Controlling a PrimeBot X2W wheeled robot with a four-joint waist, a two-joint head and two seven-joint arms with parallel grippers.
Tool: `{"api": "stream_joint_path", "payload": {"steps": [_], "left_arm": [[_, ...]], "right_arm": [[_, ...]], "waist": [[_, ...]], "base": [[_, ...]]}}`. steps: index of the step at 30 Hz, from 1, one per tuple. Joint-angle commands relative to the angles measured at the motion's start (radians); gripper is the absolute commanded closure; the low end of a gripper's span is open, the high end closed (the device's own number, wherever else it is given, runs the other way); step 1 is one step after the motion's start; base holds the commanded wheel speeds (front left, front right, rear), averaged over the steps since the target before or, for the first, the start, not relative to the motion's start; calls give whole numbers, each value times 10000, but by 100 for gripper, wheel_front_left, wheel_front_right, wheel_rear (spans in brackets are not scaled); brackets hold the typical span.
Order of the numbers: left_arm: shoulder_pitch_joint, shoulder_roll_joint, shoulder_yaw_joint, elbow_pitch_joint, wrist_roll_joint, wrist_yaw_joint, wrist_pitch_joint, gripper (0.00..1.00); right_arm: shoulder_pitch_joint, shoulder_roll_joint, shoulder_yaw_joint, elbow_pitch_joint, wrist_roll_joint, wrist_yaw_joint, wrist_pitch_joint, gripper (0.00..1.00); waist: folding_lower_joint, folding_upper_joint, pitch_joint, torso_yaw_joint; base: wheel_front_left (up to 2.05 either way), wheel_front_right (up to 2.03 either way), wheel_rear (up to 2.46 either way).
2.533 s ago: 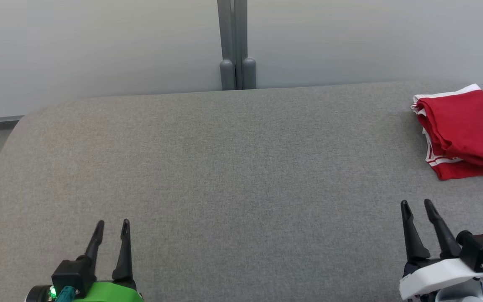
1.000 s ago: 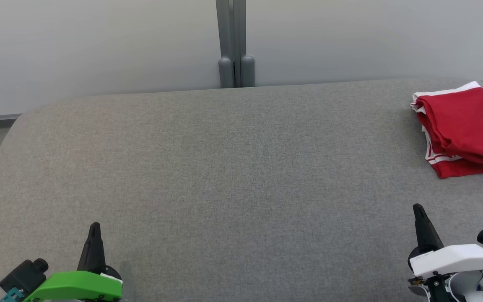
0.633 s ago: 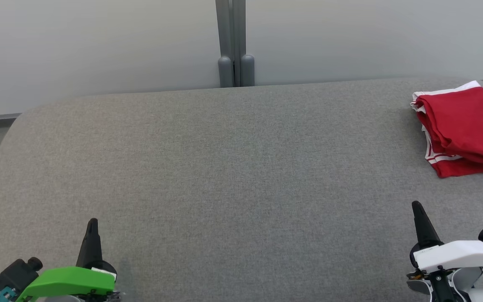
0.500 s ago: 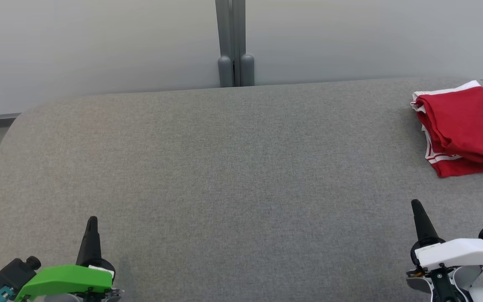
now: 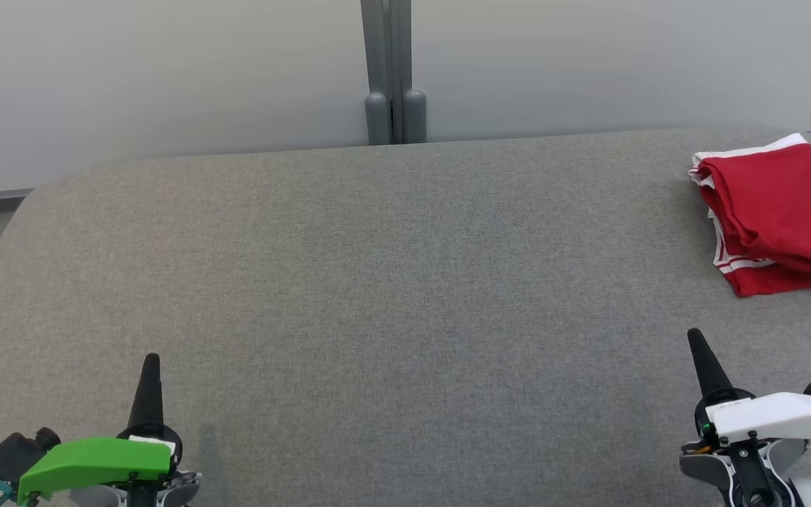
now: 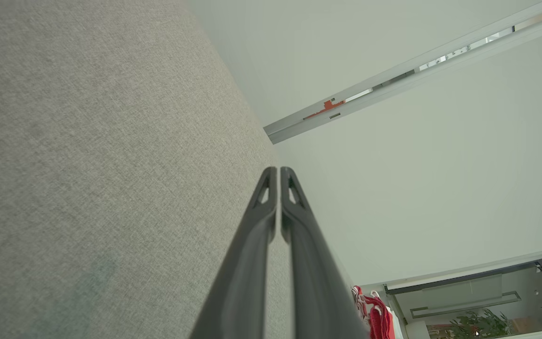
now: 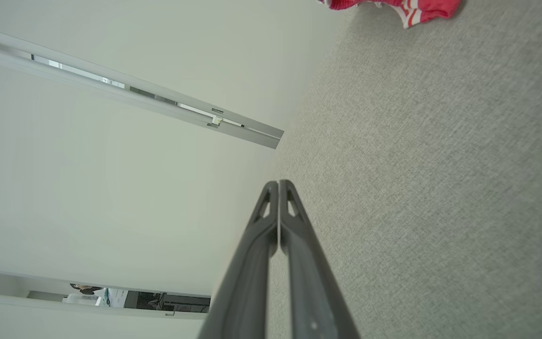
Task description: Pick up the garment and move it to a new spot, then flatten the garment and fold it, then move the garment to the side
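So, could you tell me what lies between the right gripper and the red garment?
Only a bare stretch of the grey padded surface lies between the right gripper and the red garment; the head view shows this plainly.

Light: bright, even, diffuse; no glare.
Shadows: faint, beside the left gripper on the surface.
Focus: head view sharp; wrist views soft at bottom.

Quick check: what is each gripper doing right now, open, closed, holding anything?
Left gripper: closed, holding nothing.
Right gripper: closed, holding nothing.
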Motion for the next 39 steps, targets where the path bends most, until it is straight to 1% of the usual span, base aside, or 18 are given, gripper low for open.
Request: {"api": "stream_joint_path", "payload": {"steps": [1, 24, 39], "left_arm": [[-248, 75, 55, -99, -259, -57, 66, 100], [-446, 87, 213, -164, -2332, -83, 591, 100], [-542, 93, 302, -190, -3456, -80, 894, 100]], "right_arm": [[-203, -18, -51, -35, 250, 4, 79, 100], [-447, 122, -246, 61, 2095, 4, 608, 100], [-580, 185, -351, 117, 3115, 3, 898, 100]], "waist": [[0, 0, 3, -1], [0, 0, 51, -22], [0, 0, 83, -35]], "base": [[0, 0, 0], [0, 0, 0], [0, 0, 0]]}}
